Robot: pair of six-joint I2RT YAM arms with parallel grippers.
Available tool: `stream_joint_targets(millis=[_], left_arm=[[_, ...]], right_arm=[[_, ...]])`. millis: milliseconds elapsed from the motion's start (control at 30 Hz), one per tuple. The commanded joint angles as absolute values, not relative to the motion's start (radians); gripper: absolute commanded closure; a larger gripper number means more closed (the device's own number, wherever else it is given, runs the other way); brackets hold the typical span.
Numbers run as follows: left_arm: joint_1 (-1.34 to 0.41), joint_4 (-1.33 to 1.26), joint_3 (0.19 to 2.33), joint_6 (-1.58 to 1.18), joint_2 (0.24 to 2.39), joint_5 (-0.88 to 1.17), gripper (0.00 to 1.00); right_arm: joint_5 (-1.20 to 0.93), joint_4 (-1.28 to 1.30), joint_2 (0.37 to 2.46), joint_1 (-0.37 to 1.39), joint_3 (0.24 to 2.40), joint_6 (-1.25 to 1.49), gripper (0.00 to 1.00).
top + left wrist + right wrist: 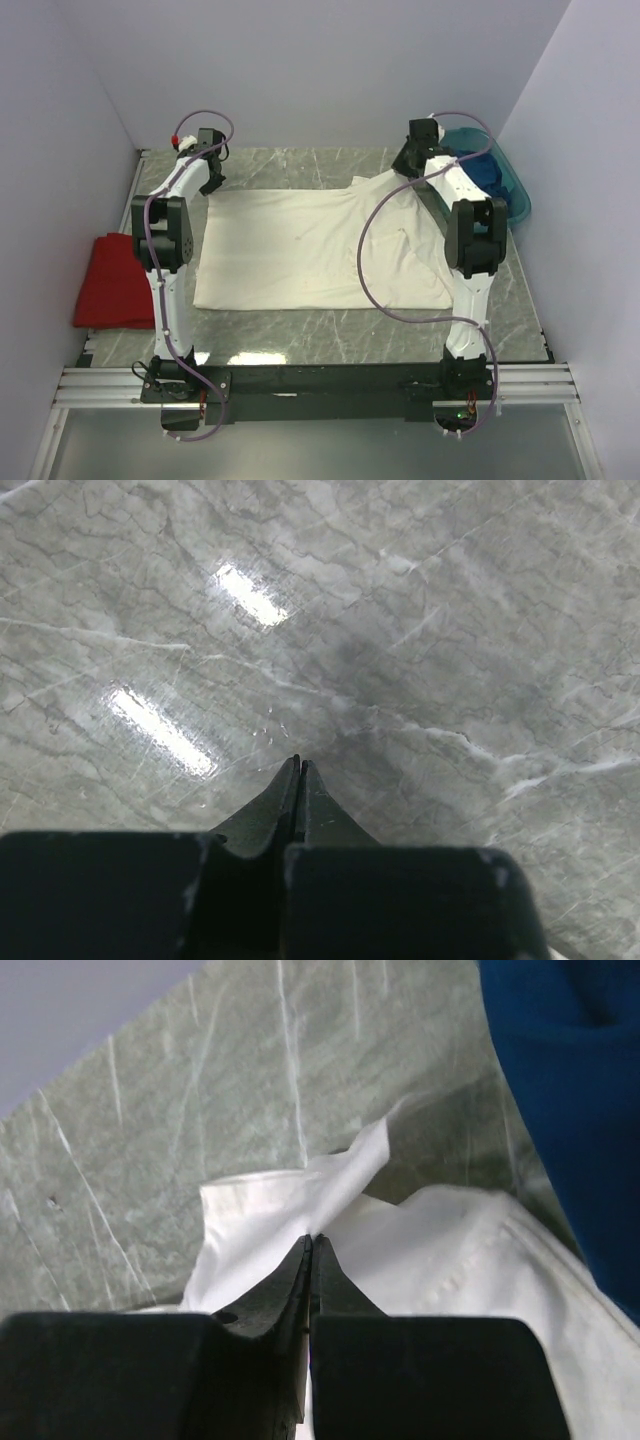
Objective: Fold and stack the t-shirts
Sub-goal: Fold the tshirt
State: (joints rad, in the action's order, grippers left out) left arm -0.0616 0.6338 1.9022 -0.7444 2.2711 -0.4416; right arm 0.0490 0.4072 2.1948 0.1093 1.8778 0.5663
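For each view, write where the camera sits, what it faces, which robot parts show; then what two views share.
Top external: above, behind the bases, looking down on the table, cream-white t-shirt, red t-shirt; left arm, right arm show.
Left wrist: on that arm, facing bare marble; shut left gripper shows.
Right wrist: faces the cream-white t-shirt's bunched edge; shut right gripper apparently pinches it.
Shared: top and right wrist show that shirt.
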Motion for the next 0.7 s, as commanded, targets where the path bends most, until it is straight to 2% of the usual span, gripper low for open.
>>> stream_joint_targets(millis=[0, 300, 667], left_arm=[[-0.049, 0.638, 1.954, -0.718, 2.287, -0.442, 1.00], [-0.034, 0.612, 2.006, -0.678, 2.266, -0.390, 1.00], [-0.034, 0.595, 1.830, -0.742, 2.132, -0.350, 1.00]], right_arm=[[0.054, 0.338, 2.102, 0.103, 1.832, 0.549, 1.00], [0.061, 0.276, 1.982, 0.095, 1.677, 0.546, 1.00], [0.071, 0.291, 1.839, 0.095, 1.542, 0.551, 1.00]])
